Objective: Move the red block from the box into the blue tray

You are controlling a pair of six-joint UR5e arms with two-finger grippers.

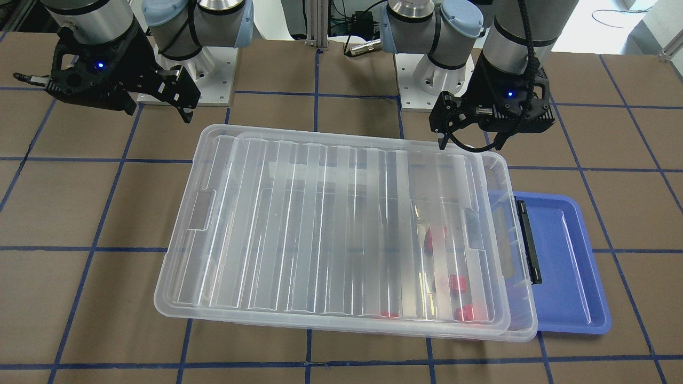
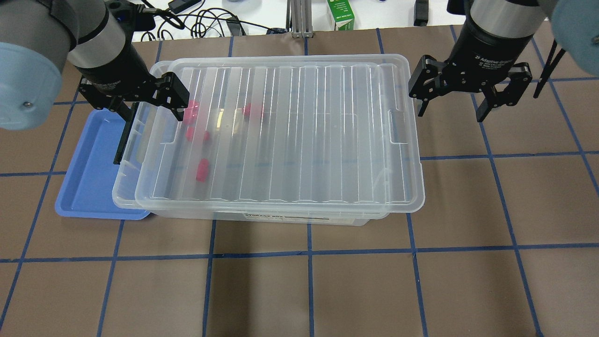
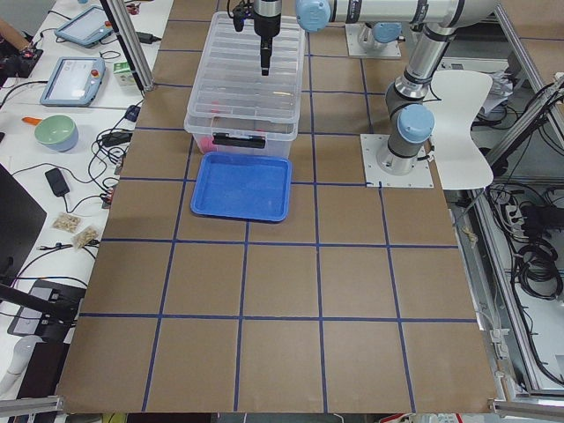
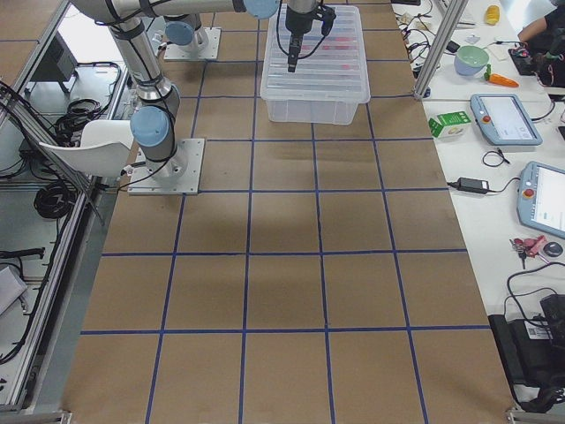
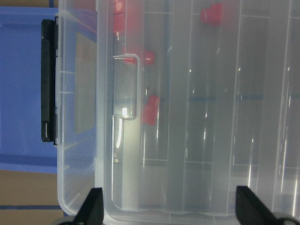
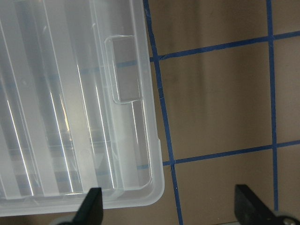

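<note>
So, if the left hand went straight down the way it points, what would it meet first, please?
Probably the clear lid, near its corner by the black latch; the open left hand hangs over it. The gap is hard to judge.

Lidded clear box [image 4: 327, 88] on brown table [image 4: 282, 265].
</note>
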